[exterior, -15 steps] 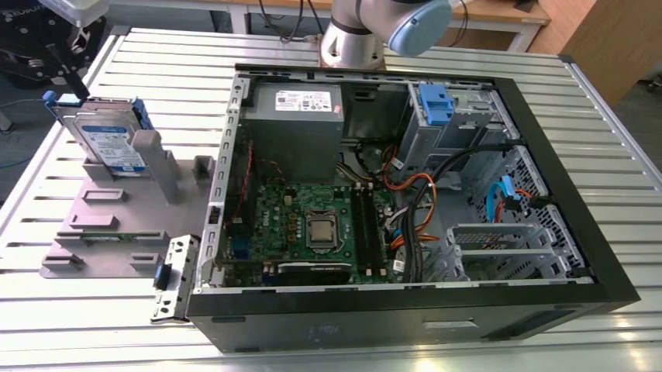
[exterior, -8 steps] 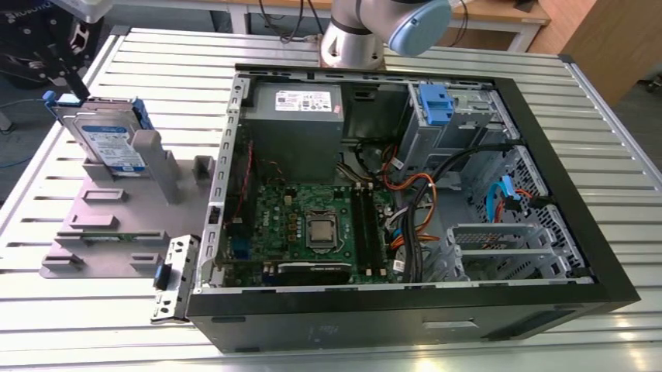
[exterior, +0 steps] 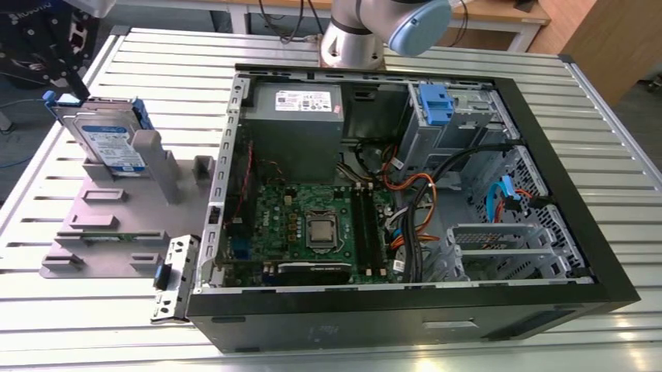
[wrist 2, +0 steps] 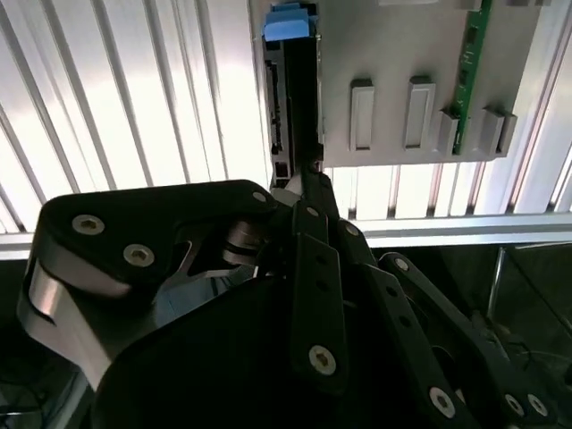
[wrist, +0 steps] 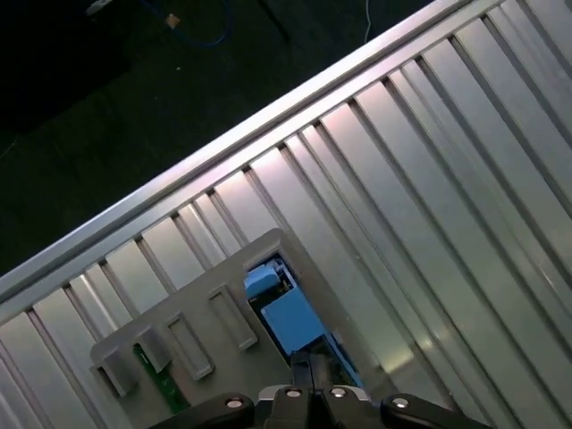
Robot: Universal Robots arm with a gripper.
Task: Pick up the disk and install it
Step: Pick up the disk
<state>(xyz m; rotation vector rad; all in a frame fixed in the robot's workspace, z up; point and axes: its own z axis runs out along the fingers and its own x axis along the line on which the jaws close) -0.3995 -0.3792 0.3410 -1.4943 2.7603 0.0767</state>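
Black and jointed, the end effector sits at the far corner on the exterior view's left, right at the upper end of the disk. The disk stands on edge in a slot of the grey holder plate on the slatted aluminium worktop; whether the end effector has a grip on it cannot be told. To the exterior view's right of the plate lies the open computer case, with a grey power supply, green motherboard and blue drive-bay latch inside, well apart from the disk. In the second wrist view the end effector reaches the dark narrow edge of the disk, whose blue carrier frame shows at the opposite end, beside the holder plate carrying a green memory module. In the first wrist view the end effector meets the blue carrier frame, seated in the holder plate on the worktop.
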